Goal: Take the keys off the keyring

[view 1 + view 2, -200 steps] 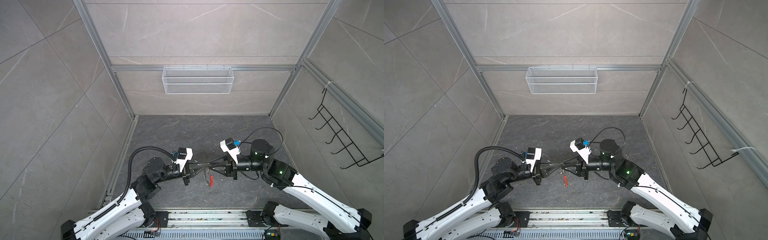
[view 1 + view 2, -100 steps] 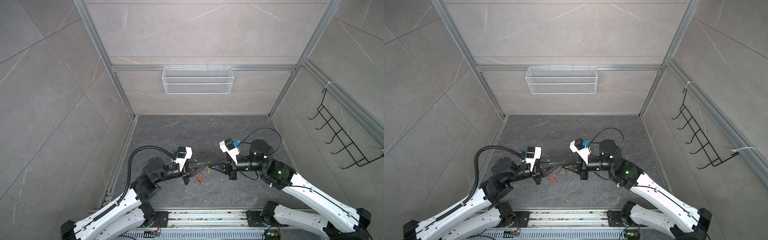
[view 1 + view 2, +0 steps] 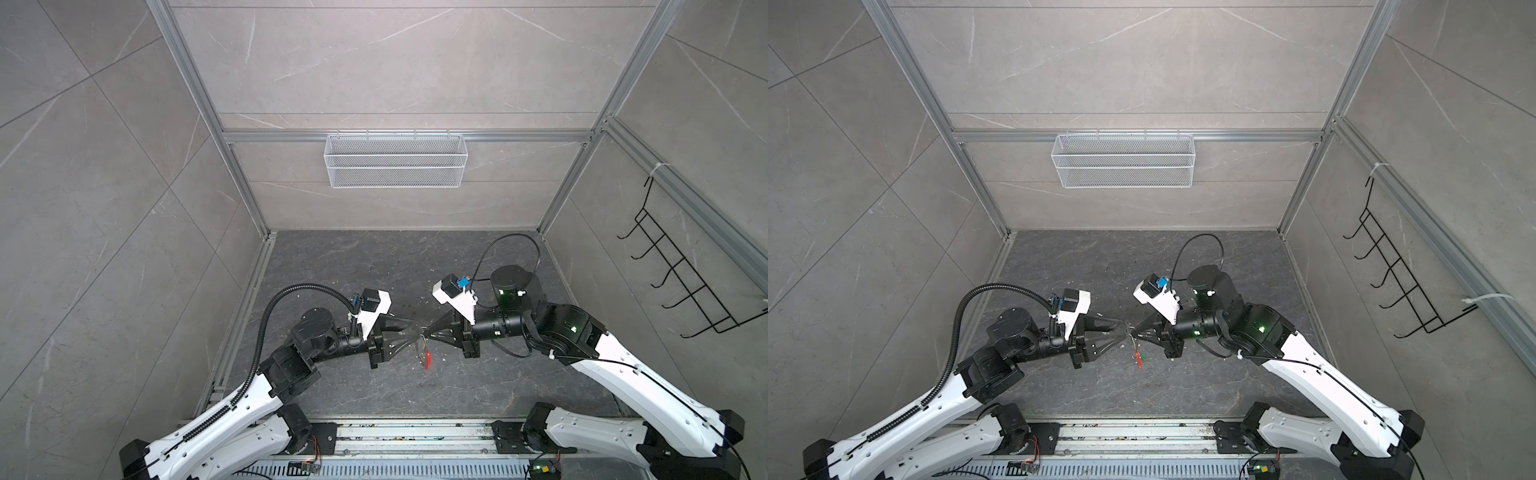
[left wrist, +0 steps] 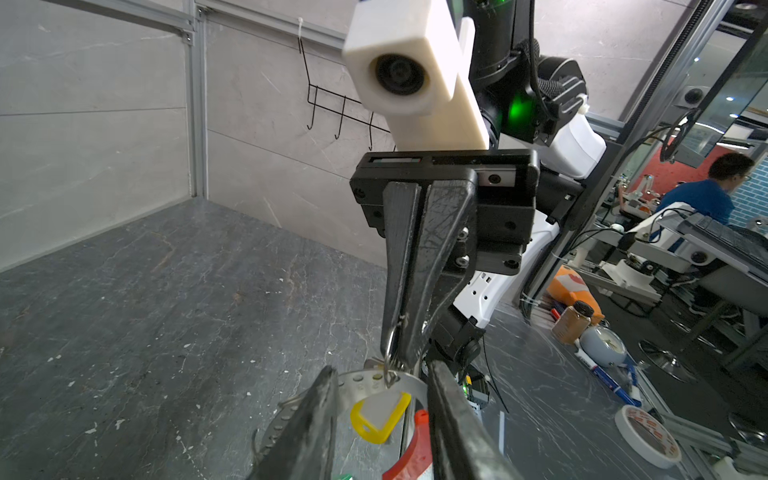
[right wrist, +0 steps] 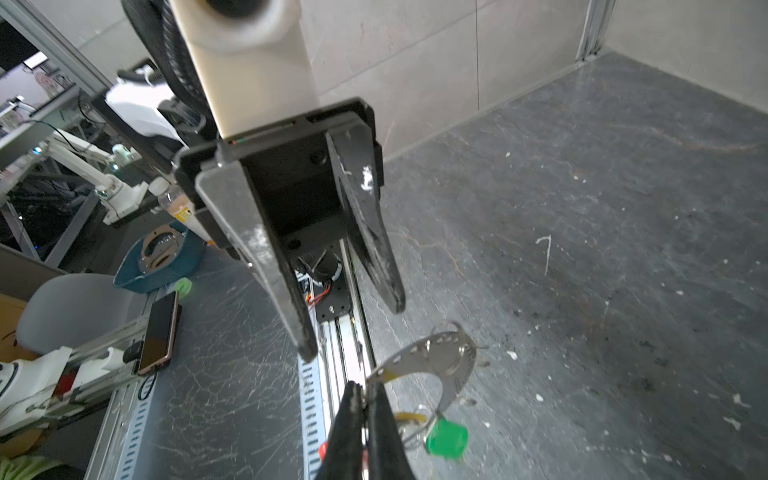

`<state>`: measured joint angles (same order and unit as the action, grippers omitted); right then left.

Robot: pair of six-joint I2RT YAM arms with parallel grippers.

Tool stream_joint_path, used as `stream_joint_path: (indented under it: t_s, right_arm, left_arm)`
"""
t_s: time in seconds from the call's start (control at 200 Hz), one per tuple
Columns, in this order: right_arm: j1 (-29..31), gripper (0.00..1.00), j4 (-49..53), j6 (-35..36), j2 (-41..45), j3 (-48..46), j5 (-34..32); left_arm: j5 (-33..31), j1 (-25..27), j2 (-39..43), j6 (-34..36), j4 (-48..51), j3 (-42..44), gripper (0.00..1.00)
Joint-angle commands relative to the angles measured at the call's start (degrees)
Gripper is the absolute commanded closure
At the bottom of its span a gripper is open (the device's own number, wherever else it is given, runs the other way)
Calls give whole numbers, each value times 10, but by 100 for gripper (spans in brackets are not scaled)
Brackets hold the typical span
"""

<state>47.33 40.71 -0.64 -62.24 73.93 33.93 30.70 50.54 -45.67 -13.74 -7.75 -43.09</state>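
Note:
The keyring (image 4: 365, 380), a thin grey holed band with a red curved segment (image 4: 415, 449), hangs above the floor between the two arms. My right gripper (image 5: 365, 388) is shut on the band's end, and the band (image 5: 436, 357) curves away from it. A yellow-headed key (image 4: 380, 417) and a green-headed key (image 5: 446, 438) dangle from the band. My left gripper (image 4: 380, 370) is open, its fingers either side of the band and the yellow key without pinching them. In both top views the red segment (image 3: 426, 359) (image 3: 1137, 356) hangs just below the meeting fingertips.
A white wire basket (image 3: 395, 166) hangs on the back wall and a black hook rack (image 3: 685, 282) on the right wall. The arms' mounting rail (image 3: 415, 436) runs along the front edge of the dark stone floor (image 3: 374, 270).
My right gripper has shut on the keyring and my left gripper has opened and let go. The dangling keys and red segment swung left, then back under the right fingertips.

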Motion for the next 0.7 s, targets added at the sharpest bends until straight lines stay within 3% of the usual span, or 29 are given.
stream_joint_path:
  t_s: [0.0,0.12,0.4,0.58,0.695]
  right_arm:
    - [3,100,69,34,-11,25,-4]
    - [3,100,72,36,-16,35,1]
    - [3,100,67,34,-23,39,4]
    - [3,100,65,32,-25,41,-2]
    - [2,100,66,32,-29,42,-2]
  left_arm:
    - [49,1,-9,-6,4,-25,65]
    - [61,1,-25,-6,13,-35,71]
    - [75,1,-45,-12,6,-36,71]
    - [84,1,-51,-15,-2,-34,85]
    - [85,1,-54,-15,-6,-34,89]
